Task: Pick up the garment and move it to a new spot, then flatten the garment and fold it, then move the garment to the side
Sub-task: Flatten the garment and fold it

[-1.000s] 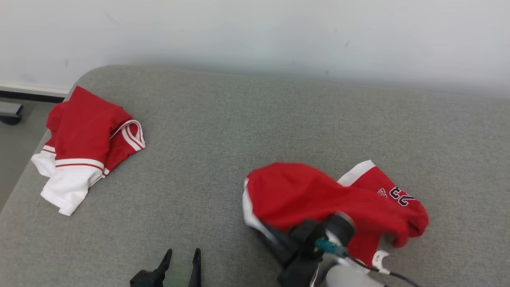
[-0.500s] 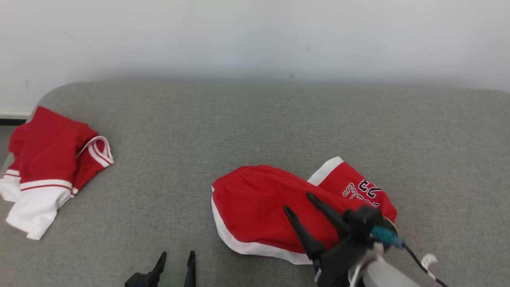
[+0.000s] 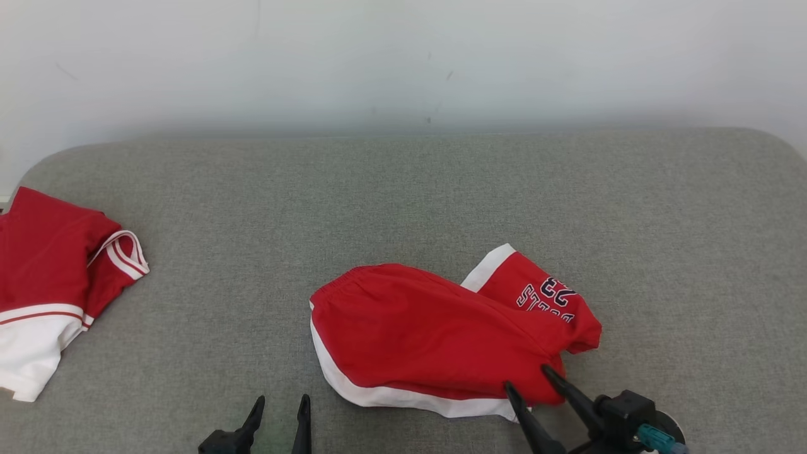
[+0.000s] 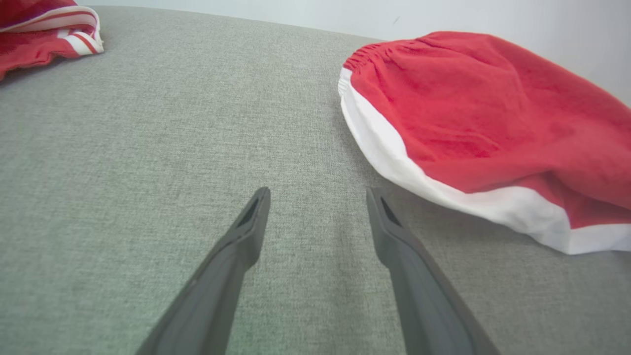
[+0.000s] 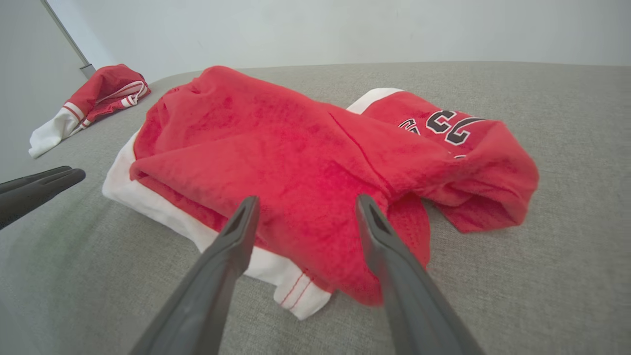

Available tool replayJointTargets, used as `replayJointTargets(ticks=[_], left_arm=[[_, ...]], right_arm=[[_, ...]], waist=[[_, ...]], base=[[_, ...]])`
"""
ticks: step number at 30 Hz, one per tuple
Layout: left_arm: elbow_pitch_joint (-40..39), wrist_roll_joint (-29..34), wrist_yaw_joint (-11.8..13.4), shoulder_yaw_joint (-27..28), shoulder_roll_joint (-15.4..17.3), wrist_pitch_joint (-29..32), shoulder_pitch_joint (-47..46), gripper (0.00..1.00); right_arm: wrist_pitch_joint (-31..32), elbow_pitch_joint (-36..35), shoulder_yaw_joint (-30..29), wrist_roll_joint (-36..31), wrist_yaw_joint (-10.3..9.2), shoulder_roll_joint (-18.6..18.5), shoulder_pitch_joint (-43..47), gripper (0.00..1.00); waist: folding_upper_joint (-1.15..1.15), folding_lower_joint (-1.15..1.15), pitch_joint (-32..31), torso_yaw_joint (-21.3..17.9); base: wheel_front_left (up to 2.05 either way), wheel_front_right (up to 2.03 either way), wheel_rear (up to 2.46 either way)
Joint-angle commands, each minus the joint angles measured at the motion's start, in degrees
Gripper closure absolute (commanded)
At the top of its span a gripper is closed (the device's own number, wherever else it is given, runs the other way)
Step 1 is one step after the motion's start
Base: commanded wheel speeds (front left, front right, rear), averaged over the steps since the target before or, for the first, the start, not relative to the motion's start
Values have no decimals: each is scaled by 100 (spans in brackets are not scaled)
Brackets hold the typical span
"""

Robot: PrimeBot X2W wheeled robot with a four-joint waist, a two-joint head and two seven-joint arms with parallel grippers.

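Observation:
The garment (image 3: 429, 334) is a pair of red shorts with white trim and a dark "23" print. It lies crumpled on the grey padded surface (image 3: 403, 202), a little right of the middle. My right gripper (image 3: 526, 377) stands open at the near right hem, its jaws wide apart and nothing between them. In the right wrist view the garment (image 5: 296, 158) rumples just beyond that gripper (image 5: 306, 198). My left gripper (image 3: 282, 400) is open above bare fabric at the bottom left. In the left wrist view the garment (image 4: 483, 113) lies to the right of it (image 4: 318, 192).
A second red and white garment (image 3: 50, 277) lies bunched at the surface's left edge, also seen in the left wrist view (image 4: 44, 29) and the right wrist view (image 5: 93, 98). A pale wall (image 3: 403, 63) runs behind the surface. The surface's far corners are rounded.
My right gripper has opened, let go of the garment and drawn back toward the lower right. The garment has settled on the surface. The head camera has turned, shifting the whole picture.

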Motion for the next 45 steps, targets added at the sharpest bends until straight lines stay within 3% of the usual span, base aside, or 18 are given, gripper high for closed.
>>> replayJointTargets(ticks=[1, 8, 18, 19, 20, 31, 38, 39, 40, 41, 45], left_arm=[[-6, 8, -28, -3, 3, -18, 18, 0], [-1, 27, -22, 0, 2, -18, 67, 0], [-47, 7, -16, -59, 3, -17, 34, 0], [-49, 1, -13, -75, 3, -17, 17, 0], [-48, -6, -8, -90, 3, -17, -6, 0], [-77, -59, -5, -191, 2, -17, -218, 0], [-97, -256, 54, -558, 3, -17, -454, 0], [-105, -255, 52, -600, 3, -17, -470, 0], [-104, -257, 53, -651, 3, -17, -482, 0], [-103, -274, 71, -681, 3, -17, -496, 0], [-129, -299, 141, -727, 2, -17, -516, 0]], right_arm=[[-2, -44, -88, -62, 6, 5, 61, 0], [-2, -89, -744, -414, 6, 27, 491, 0], [-2, 83, -671, -509, 6, 138, 380, 1], [-2, 158, -673, -516, 6, 136, 338, 60], [-2, 205, -665, -531, 6, 133, 291, 100], [-3, 30, -1028, -814, 6, -202, -989, 100], [48, 1179, -735, -1124, 6, -390, -2445, 100], [69, 1422, -702, -1133, 6, -381, -2602, 77], [70, 1680, -706, -1181, 6, -381, -2774, 63], [76, 1939, -741, -1230, 6, -364, -2933, 0], [43, 2851, -1221, -1517, 6, -215, -3391, 0]], waist=[[0, 0, -4, 22], [0, 0, -32, 87], [0, 0, 32, 112], [0, 0, 46, 125], [0, 0, 60, 141], [0, 0, 399, 367], [0, 0, 668, 839], [0, 0, 699, 912], [0, 0, 725, 978], [0, 0, 742, 1026], [0, 0, 741, 1083]], base=[[0, 0, 0], [0, 0, 0], [0, 0, 0], [0, 0, 0], [0, 0, 0], [0, 0, 0], [0, 0, 0], [0, 0, 0], [0, 0, 0], [0, 0, 0], [0, 0, 0]])
